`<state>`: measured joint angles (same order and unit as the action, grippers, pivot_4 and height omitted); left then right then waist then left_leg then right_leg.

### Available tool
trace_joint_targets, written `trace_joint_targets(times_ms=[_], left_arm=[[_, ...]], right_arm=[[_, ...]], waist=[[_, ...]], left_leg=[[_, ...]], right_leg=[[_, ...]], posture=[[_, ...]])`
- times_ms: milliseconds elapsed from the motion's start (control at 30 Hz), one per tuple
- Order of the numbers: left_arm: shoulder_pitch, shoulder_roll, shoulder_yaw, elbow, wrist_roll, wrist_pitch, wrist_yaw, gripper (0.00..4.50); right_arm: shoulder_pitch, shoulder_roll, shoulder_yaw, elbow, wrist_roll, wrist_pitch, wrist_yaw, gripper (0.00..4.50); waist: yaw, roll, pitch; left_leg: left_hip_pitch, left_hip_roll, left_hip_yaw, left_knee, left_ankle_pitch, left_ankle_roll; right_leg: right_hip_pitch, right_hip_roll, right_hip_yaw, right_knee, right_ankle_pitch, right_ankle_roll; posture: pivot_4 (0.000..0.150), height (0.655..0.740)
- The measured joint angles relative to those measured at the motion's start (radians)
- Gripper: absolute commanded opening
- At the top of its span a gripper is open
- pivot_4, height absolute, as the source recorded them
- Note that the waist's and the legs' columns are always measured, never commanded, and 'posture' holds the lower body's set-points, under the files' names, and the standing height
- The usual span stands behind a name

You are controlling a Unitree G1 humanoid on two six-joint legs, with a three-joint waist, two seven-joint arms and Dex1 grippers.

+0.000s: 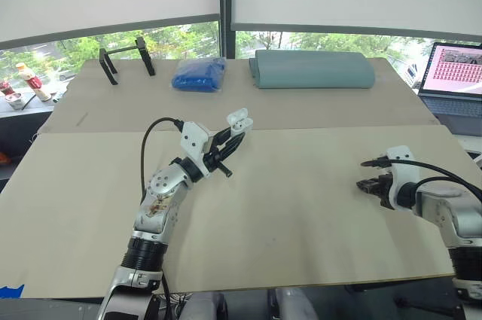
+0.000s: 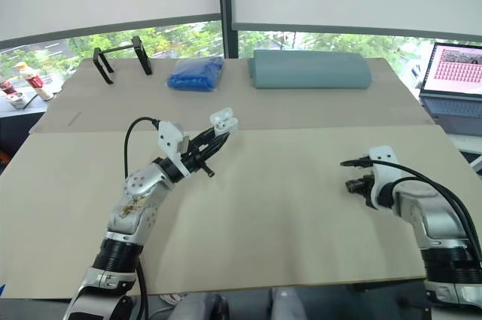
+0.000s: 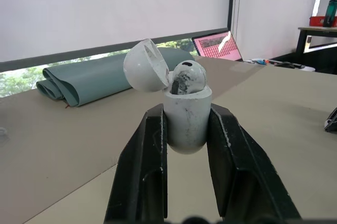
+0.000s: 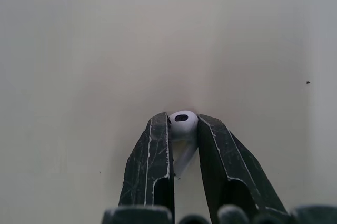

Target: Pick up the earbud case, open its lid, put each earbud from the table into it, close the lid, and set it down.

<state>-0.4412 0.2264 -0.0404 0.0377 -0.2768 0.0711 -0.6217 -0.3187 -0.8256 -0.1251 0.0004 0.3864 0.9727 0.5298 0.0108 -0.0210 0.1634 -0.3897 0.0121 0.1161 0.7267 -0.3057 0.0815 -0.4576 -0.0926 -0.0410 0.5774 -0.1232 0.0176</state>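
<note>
My left gripper [image 1: 232, 137] is raised above the middle of the table and shut on the white earbud case [image 3: 185, 116]. The case's lid [image 3: 145, 66] is hinged open, and one earbud [image 3: 187, 77] sits in it. The same case [image 1: 239, 120] shows at the fingertips in the left eye view. At the right of the table my right gripper [image 1: 367, 185] is low over the surface and shut on a white earbud [image 4: 181, 125], pinched between its black fingers [image 4: 150, 158].
Along the table's far side lie a blue bag [image 1: 199, 74], a rolled grey-green mat [image 1: 312, 69] and a black stand [image 1: 126, 56]. A laptop [image 1: 454, 77] stands open at the far right. Bottles [image 1: 32, 81] are on the sill at the left.
</note>
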Motion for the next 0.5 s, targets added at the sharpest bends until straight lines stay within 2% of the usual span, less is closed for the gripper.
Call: trace_joint_targets(times_ms=[167, 233, 300, 400, 500], left_arm=[[0.009, -0.003, 0.003, 0.0, 0.0, -0.001, 0.003, 0.56], [0.021, -0.008, 0.004, -0.003, 0.0, -0.002, 0.004, 0.56], [0.042, -0.015, 0.005, -0.003, 0.0, -0.002, 0.012, 0.56], [0.052, -0.034, -0.002, -0.003, 0.0, -0.002, 0.021, 0.56], [0.053, -0.04, -0.003, -0.004, 0.0, -0.002, 0.026, 0.56]], right_arm=[[0.04, -0.212, 0.071, 0.003, -0.021, -0.167, 0.287, 0.31], [0.109, -0.349, 0.114, 0.009, -0.07, -0.334, 0.453, 0.31], [0.149, -0.431, 0.148, 0.075, -0.148, -0.551, 0.573, 0.31], [0.152, -0.464, 0.191, 0.229, -0.246, -0.811, 0.667, 0.31], [0.106, -0.464, 0.229, 0.39, -0.318, -1.015, 0.738, 0.31]], waist=[[0.0, 0.0, 0.0], [0.004, 0.0, 0.0], [0.001, 0.0, 0.0], [-0.001, 0.0, 0.0], [-0.004, 0.0, 0.0]], left_leg=[[0.0, -0.001, 0.0, 0.0, -0.001, 0.002], [0.0, -0.001, -0.001, 0.0, -0.002, 0.002], [0.0, -0.001, 0.0, 0.0, -0.002, 0.003], [0.001, -0.002, 0.002, 0.001, -0.002, 0.003], [0.002, -0.001, 0.003, 0.001, -0.001, 0.002]], right_leg=[[0.0, 0.0, 0.0, -0.001, 0.0, 0.001], [0.001, -0.001, -0.001, -0.001, -0.002, 0.002], [0.001, -0.001, 0.0, -0.001, -0.003, 0.004], [0.001, -0.002, 0.001, -0.001, -0.005, 0.008], [0.001, -0.002, 0.001, -0.001, -0.006, 0.006]], posture=[[0.15, 0.74], [0.15, 0.74], [0.15, 0.74], [0.15, 0.74], [0.15, 0.74]])
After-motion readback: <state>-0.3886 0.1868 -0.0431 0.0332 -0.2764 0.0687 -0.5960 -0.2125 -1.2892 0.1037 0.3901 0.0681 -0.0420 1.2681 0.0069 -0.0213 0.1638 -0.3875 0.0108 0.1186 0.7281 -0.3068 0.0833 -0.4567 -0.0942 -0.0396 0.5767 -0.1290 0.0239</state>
